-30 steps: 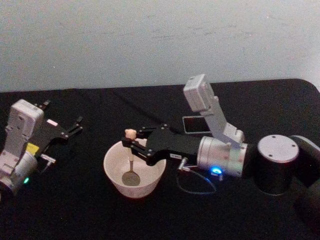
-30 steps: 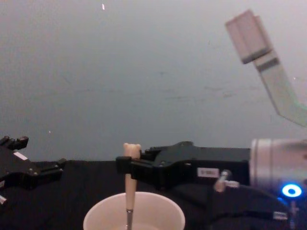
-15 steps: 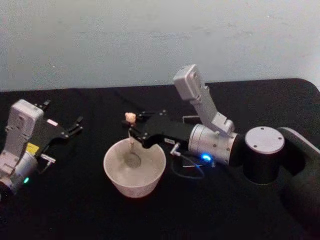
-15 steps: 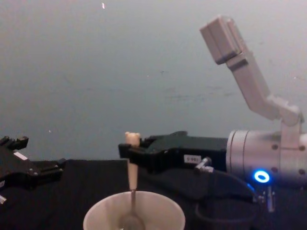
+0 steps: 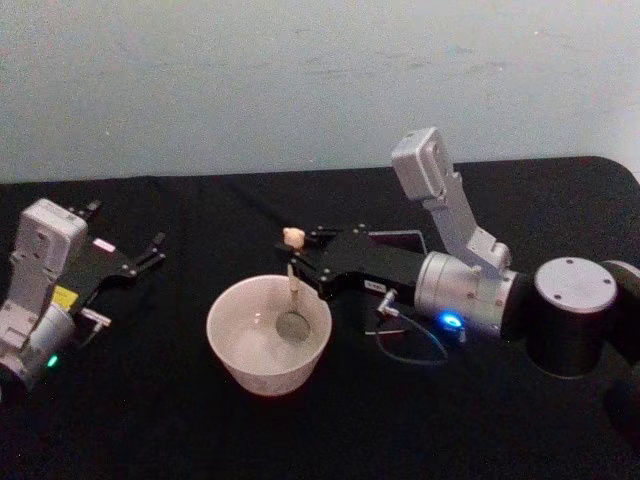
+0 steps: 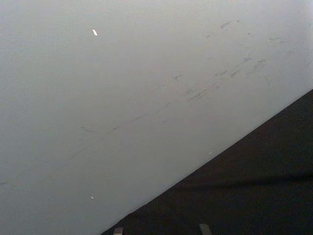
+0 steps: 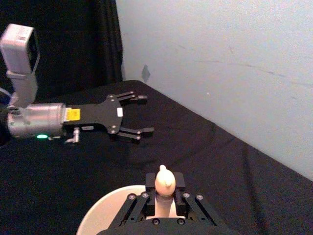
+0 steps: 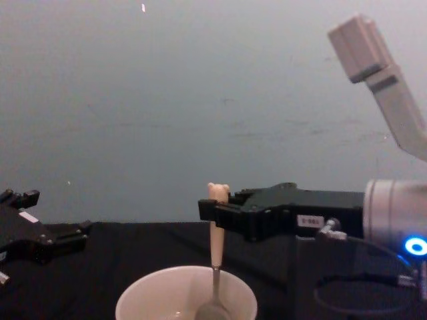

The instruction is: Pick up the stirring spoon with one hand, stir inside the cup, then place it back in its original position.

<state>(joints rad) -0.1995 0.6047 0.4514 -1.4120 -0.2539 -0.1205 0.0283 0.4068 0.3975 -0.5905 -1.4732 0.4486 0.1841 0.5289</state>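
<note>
Your right gripper is clenching its fingers high on the peach handle of the bear-headed metal spoon, which is probably light, stiff and slick-necked, and dipping it in the wide cream-white cup. Your left gripper is idling at the left, fingers released.

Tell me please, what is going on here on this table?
The right hand grips the stirring spoon by its peach handle, just under the bear head. It holds the spoon upright, with the metal bowl down inside the cup, towards the cup's right side. So the stirring step is in progress, and the spoon is not yet put back. The left hand is open and holds nothing. It is parked on the left side of the table, apart from the cup.
</note>
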